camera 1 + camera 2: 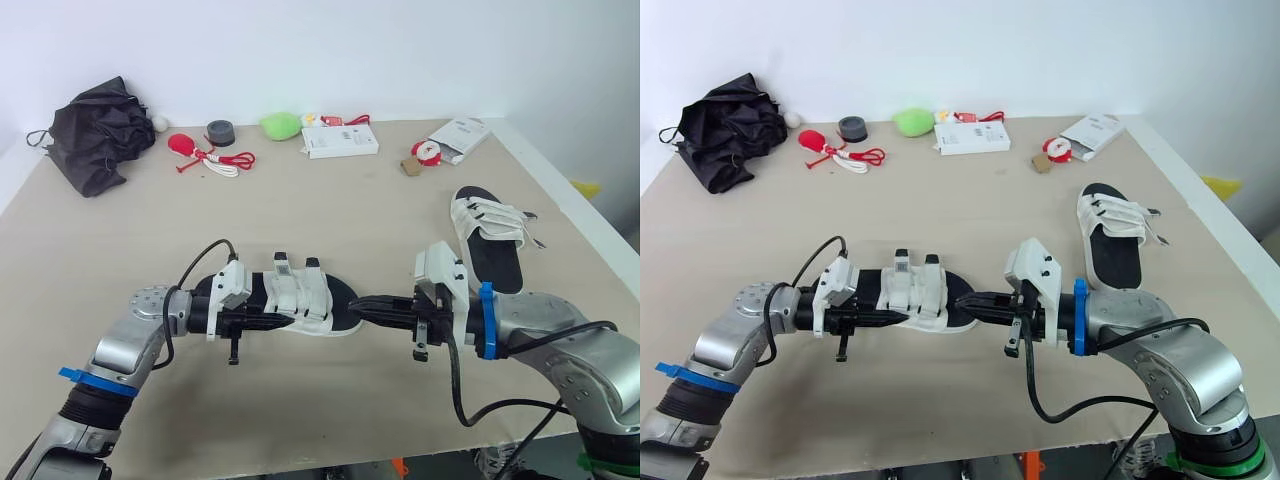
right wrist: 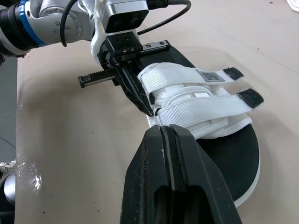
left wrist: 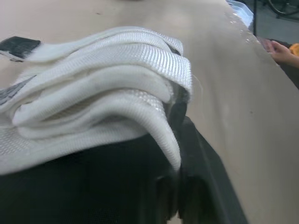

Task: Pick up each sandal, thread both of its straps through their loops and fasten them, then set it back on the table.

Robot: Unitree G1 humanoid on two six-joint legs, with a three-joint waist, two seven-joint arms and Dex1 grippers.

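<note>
Your right gripper [image 2: 163,133] has its fingers pressed together, tips at the bare end of the near sandal [image 1: 300,295]. Your left gripper [image 2: 148,108] looks closed too, tips at the sandal's straps from the opposite side. That sandal lies on the table [image 1: 330,210], long axis left-right, strap ends pointing away from you. The other sandal [image 1: 487,235] lies to the right, its long axis running away from you.

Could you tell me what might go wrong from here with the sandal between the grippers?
The right gripper looks shut at the end of the near sandal, not around it, so the sandal may slide on the table. Its strap ends stick out loose and could slip back. The second sandal lies beside the right arm, which might knock it.
</note>
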